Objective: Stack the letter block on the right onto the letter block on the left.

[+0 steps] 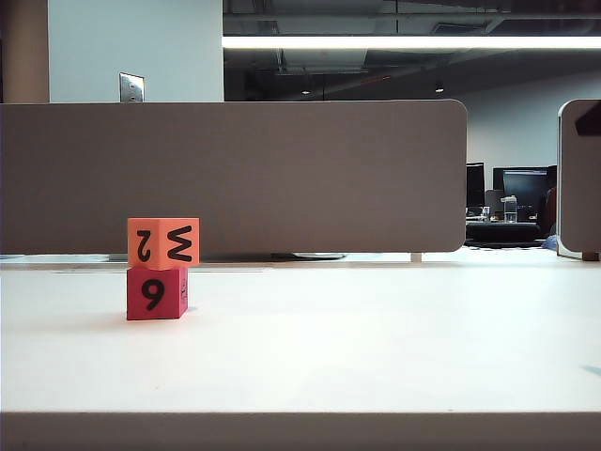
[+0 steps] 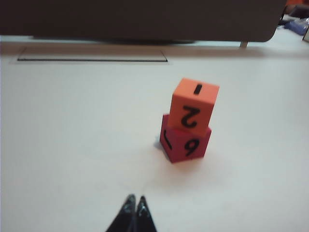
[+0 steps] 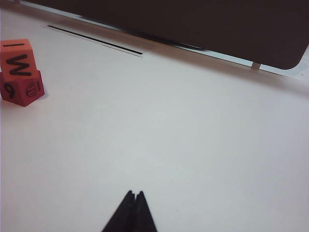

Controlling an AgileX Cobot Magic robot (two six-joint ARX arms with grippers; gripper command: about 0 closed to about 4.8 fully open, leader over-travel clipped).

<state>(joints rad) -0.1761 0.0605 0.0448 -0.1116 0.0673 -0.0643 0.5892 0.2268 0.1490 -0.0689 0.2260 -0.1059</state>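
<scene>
Since the orange block already sits on the red block at the left of the desk, slightly turned in the left wrist view, both arms should stay clear, the left end effector and right end effector closed and empty.
</scene>
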